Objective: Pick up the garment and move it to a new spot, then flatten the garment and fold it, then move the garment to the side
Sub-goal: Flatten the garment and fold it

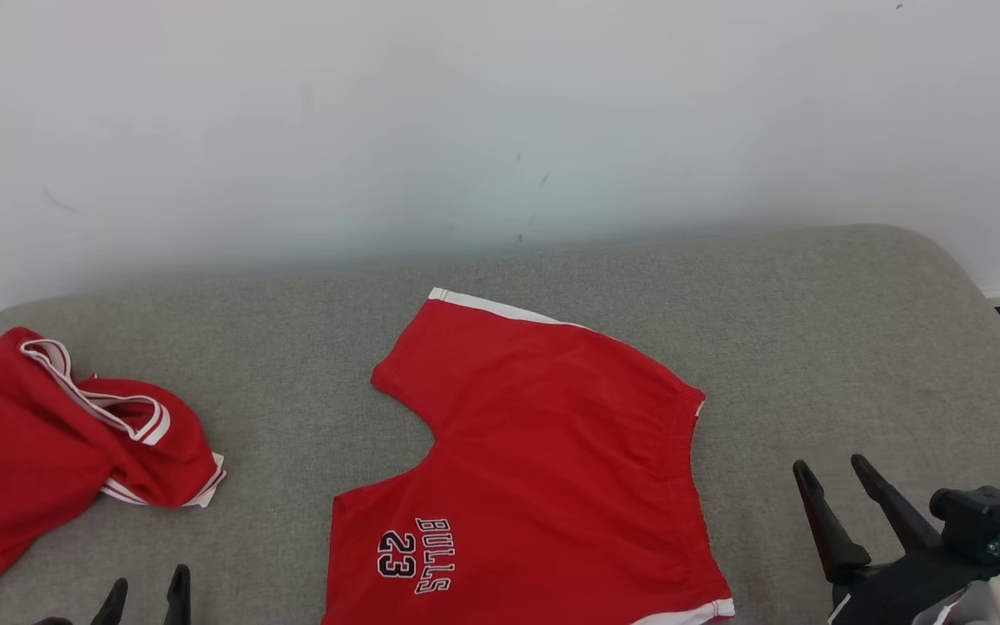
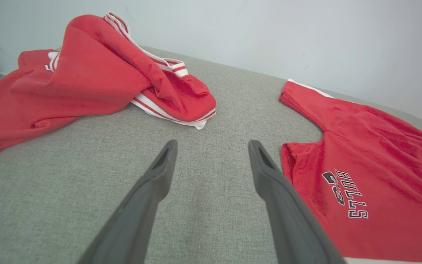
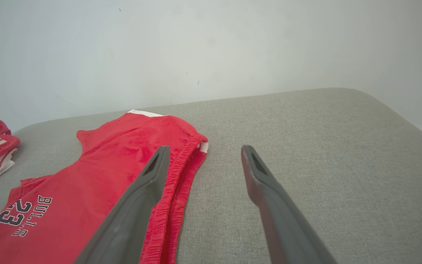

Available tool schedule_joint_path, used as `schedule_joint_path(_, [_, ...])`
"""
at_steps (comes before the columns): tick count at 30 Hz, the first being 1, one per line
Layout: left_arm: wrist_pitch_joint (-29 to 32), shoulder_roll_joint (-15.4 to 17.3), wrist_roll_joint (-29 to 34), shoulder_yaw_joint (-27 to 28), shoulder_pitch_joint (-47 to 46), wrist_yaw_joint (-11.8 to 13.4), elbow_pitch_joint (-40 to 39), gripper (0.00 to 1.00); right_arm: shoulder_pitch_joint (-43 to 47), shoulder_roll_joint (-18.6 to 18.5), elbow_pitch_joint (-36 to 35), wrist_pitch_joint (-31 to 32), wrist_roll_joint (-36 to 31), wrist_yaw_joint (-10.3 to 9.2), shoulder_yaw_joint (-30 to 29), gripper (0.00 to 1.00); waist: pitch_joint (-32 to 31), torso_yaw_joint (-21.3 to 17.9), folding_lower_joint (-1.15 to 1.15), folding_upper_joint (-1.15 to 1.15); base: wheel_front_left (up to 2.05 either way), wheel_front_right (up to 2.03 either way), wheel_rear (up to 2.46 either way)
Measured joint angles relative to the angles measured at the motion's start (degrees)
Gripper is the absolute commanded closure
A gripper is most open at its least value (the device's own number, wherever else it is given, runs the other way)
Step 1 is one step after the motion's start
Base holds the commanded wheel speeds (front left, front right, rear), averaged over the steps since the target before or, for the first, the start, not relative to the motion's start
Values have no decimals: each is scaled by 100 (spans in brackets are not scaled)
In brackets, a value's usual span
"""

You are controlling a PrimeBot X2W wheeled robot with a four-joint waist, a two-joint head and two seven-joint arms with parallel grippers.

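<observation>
Shorts (image 1: 543, 451) lie flat mid-pad (image 1: 812, 330), red, "BULLS 23" print toward the near edge, nothing touching them. L gripper (image 1: 148, 577) hovers low left, fingers spread and empty, between the shorts and a crumpled jersey (image 1: 57, 434). R gripper (image 1: 832, 465) sits just right of the waistband, fingers apart too, gripping nothing.

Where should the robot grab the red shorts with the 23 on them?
Probably the gathered waistband of the red shorts, coming in from the robot's right: that thick edge lies flat and faces the open right gripper.
</observation>
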Motion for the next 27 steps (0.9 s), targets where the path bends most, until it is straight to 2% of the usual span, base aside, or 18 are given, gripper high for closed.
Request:
schedule_joint_path(7, [0, -276, 400, 482, 170, 0, -75, 0, 136, -13, -8, -8, -238, -46, -264, 0, -1, -54, 0, 0, 0, 0, 0])
schedule_joint_path(14, [0, -635, 992, 730, 269, 0, -211, 0, 370, 183, 0, -10, -587, -48, -407, 0, 15, -48, 0, 0, 0, 0, 0])
schedule_joint_path(22, [0, -657, 1701, 817, 397, 0, -249, 0, 388, 282, 25, -26, -1048, -48, -569, 0, 12, -47, 0, 0, 0, 0, 0])
schedule_joint_path(27, [0, -721, 1818, 921, 399, 0, -347, 0, 417, 359, 20, -33, -1229, -48, -667, 0, 9, -49, 0, 0, 0, 0, 0])
